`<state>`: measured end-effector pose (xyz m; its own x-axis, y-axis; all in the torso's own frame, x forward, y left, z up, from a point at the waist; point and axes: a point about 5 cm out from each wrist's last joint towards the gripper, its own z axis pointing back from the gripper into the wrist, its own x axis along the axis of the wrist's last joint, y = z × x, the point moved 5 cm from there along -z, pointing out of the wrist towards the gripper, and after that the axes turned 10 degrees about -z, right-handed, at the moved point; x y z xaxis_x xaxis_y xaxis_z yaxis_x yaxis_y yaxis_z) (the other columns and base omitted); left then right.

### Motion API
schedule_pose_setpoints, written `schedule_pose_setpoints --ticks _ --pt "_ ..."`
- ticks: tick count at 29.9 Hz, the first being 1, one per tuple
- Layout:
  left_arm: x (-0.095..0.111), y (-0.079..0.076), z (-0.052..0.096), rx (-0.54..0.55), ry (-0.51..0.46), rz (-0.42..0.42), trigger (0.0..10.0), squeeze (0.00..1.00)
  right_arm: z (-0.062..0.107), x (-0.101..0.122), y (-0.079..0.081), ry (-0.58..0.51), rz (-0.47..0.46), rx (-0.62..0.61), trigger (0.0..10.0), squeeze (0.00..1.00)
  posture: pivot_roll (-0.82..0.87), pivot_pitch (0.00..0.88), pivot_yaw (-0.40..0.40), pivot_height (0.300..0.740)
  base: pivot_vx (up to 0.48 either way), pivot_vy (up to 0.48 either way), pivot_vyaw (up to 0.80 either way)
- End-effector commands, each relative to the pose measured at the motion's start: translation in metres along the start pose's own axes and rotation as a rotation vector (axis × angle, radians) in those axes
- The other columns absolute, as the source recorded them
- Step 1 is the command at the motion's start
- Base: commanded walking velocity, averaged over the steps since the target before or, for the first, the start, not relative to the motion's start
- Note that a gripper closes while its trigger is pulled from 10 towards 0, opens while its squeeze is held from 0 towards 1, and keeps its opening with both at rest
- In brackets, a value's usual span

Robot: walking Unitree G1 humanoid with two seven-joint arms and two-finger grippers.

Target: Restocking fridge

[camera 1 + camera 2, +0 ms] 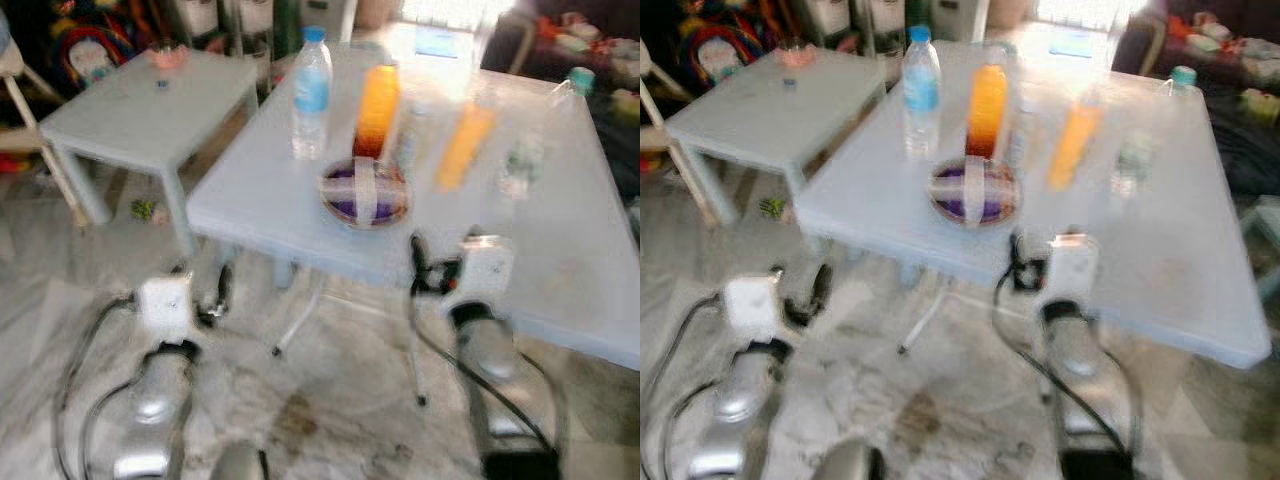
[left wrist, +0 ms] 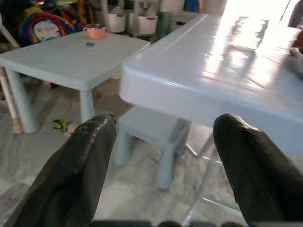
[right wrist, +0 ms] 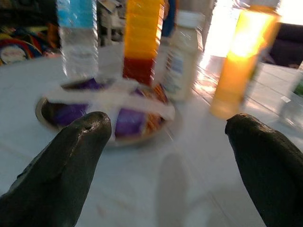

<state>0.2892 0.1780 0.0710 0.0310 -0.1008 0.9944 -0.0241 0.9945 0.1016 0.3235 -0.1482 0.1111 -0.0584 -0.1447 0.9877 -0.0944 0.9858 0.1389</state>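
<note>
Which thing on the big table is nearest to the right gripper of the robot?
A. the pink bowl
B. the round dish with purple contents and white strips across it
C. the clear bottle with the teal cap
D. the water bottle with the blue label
B: the right gripper, fingers open, sits at the table edge directly before the round dish; the bottles stand behind the dish.

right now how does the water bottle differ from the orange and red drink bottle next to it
The water bottle is clear with a blue cap and blue label; the orange and red drink bottle is filled with colour, orange above and red at the base. The water bottle stands to the robot's left of the drink bottle. Both stand upright on the table behind the bowl.
</note>
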Motion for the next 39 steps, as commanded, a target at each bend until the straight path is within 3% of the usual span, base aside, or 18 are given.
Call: schedule_pose_setpoints --ticks 1,6,17,29,34,39 --pt "0.004 -0.009 -0.002 -0.02 -0.013 0.016 10.0 0.0 0.003 0.0 -0.014 0.002 0.011 -0.035 10.0 0.0 0.05 0.054 -0.025 0.74 0.251 0.409 0.0" --pt "0.008 -0.009 -0.003 -0.02 -0.033 -0.013 10.0 0.0 0.002 0.0 -0.013 0.001 0.006 -0.033 10.0 0.0 0.05 0.053 -0.025 0.74 0.096 0.418 0.0" --pt "0.009 -0.004 -0.005 -0.013 -0.037 -0.022 10.0 0.0 0.001 -0.004 -0.012 0.013 -0.03 -0.042 10.0 0.0 0.06 0.058 -0.024 0.74 0.0 0.0 0.0" --pt "0.007 -0.003 -0.002 -0.019 -0.029 -0.036 10.0 0.0 -0.031 0.014 -0.002 -0.028 -0.081 -0.036 10.0 0.0 0.08 0.069 -0.024 0.74 0.0 0.0 -0.24" --pt "0.009 -0.003 -0.003 -0.018 -0.031 -0.039 10.0 0.0 -0.04 0.003 0.004 0.028 -0.16 -0.058 10.0 0.0 0.09 0.077 -0.023 0.74 0.0 0.0 0.0" --pt "0.01 -0.007 -0.002 -0.028 -0.032 -0.043 10.0 0.0 -0.049 -0.005 0.021 0.067 -0.222 -0.035 10.0 0.0 0.09 0.082 -0.021 0.74 0.0 0.0 0.0"
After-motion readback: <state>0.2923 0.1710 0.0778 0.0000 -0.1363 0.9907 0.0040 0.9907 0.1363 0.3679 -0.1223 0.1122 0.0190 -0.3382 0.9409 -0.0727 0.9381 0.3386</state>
